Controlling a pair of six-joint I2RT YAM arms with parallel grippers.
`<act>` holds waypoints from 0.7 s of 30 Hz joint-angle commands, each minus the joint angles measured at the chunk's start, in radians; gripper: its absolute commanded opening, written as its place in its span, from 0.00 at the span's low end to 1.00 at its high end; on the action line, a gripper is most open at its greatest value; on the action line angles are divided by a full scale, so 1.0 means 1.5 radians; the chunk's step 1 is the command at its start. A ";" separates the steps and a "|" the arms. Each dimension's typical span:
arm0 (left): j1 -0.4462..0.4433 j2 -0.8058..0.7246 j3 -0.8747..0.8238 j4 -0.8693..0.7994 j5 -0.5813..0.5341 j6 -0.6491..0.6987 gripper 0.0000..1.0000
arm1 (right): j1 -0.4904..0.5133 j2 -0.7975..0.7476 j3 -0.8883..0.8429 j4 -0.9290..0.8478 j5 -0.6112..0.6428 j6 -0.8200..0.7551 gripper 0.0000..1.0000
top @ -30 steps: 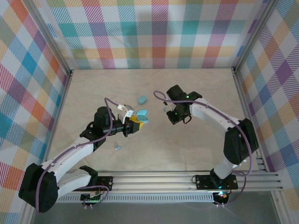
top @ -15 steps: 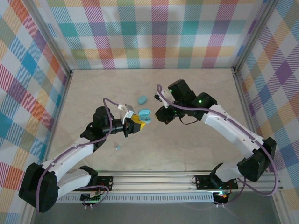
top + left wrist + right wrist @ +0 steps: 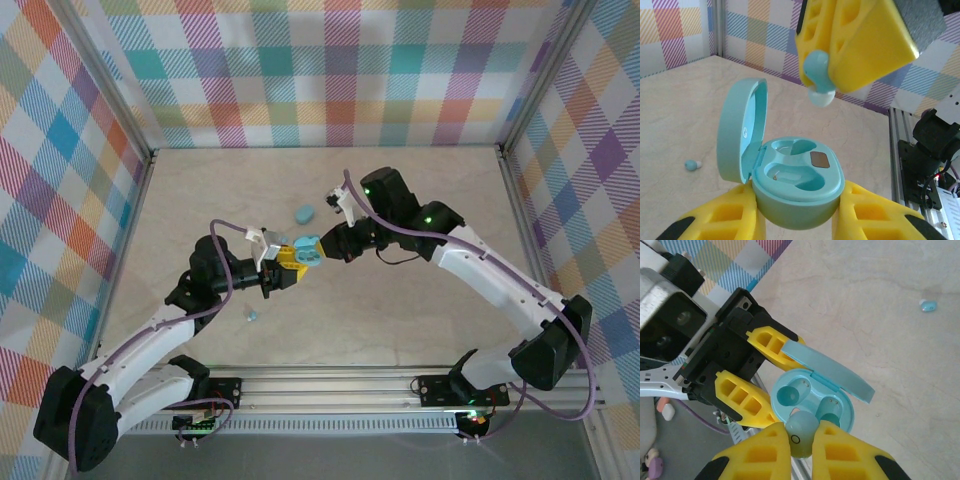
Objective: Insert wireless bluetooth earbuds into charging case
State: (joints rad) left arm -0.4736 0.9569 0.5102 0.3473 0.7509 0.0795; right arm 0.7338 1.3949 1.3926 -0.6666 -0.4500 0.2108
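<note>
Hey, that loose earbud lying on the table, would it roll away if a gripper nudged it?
Probably, yes: the earbud looks rounded and tiny, so a nudge would likely send it rolling on the smooth table. Its smooth shell looks slippery, so a pinch might squirt it sideways. It is probably very light.

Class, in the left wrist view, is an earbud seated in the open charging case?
No: both wells of the charging case are empty; the earbud hangs above.

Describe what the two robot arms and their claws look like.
The left arm and right arm are white shells with rounded black joints, each trailed by a thin purple cable. The left gripper and right gripper have chunky yellow fingers with hollow cut-outs.
</note>
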 commanded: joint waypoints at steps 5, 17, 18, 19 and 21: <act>-0.004 0.000 0.000 0.038 0.021 -0.008 0.00 | 0.001 -0.002 -0.056 0.062 -0.037 0.007 0.12; -0.009 0.007 0.006 0.048 0.048 -0.006 0.00 | 0.001 0.006 -0.055 0.054 -0.032 -0.045 0.12; -0.011 0.007 0.007 0.050 0.049 -0.006 0.00 | 0.001 0.007 -0.055 0.053 -0.037 -0.048 0.12; -0.011 0.007 0.007 0.053 0.051 -0.006 0.00 | 0.001 0.009 -0.055 0.052 -0.040 -0.051 0.12; -0.012 0.007 0.009 0.054 0.054 -0.006 0.00 | 0.001 0.012 -0.054 0.044 -0.051 -0.061 0.12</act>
State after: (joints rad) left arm -0.4824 0.9676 0.5102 0.3725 0.7963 0.0711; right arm 0.7338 1.3983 1.3125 -0.6132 -0.4847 0.1631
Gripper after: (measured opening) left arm 0.297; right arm 0.119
